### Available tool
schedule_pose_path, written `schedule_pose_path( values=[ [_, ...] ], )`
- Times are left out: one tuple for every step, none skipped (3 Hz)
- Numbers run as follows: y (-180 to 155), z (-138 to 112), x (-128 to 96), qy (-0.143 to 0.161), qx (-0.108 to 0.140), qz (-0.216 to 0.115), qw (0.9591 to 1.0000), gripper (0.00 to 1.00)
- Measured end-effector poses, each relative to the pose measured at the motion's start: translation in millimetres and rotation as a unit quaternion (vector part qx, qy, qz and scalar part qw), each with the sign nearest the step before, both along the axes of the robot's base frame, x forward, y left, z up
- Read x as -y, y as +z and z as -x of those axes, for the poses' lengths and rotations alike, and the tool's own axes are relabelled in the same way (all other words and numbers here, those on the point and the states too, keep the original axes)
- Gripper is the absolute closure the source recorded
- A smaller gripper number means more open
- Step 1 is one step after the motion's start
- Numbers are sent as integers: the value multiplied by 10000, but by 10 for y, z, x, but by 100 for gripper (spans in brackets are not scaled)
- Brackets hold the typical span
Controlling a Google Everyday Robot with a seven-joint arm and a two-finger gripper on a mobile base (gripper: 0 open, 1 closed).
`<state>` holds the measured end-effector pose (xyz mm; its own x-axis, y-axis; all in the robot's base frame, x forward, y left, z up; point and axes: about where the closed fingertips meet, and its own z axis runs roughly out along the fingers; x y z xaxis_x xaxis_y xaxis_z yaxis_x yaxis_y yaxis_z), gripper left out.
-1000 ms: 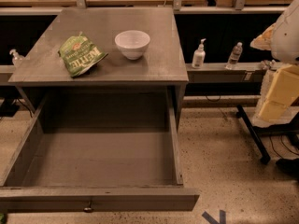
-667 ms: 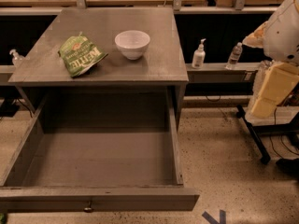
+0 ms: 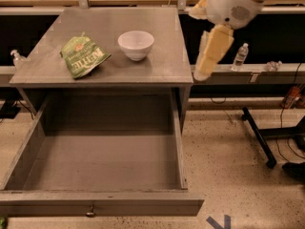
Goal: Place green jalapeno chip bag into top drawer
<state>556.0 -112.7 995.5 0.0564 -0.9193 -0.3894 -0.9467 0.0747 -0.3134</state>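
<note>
Grey metal makes up both the bench [image 3: 157,66] and the top drawer [image 3: 143,206], which is seen pulled well out below the bench top, with a small round knob [image 3: 89,213] set at the centre of its flat front panel. The green jalapeno chip bag [image 3: 83,56] is found lying on the bench top, toward its left side and outside the drawer, crinkled, with white block lettering turned upward. A white bowl [image 3: 136,44] is set upright just to the right of the bag, apart from it and nearer the middle of the bench top. The robot's arm [image 3: 233,4] is seen at the upper right, where a cream-coloured part hangs down from a rounded white joint. The tool [image 3: 204,68] is held in the air just beside the right edge of the bench, off the bench top and well apart from the bag. The tool is spread wide. A clear plastic bottle [image 3: 239,57] is stood on a low ledge [image 3: 267,75] behind the tool, and a pump bottle [image 3: 16,58] is seen at the far left. A speckled floor [image 3: 228,175] is shown around the drawer, with a black stand leg [image 3: 259,137] laid across it at the right.
</note>
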Motion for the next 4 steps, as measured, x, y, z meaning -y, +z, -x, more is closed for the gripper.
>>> schedule_pose_path(
  values=[
    [-7, -502, -635, 497, -225, -436, 9976, 0],
    [-33, -1015, -1585, 590, -868, -1169, 9876, 0],
    [-6, -1216, -1945, 207, -1165, -1629, 9795, 0],
    [69, -1383, -2233, -452, -1201, -1776, 9757, 0]
  ],
)
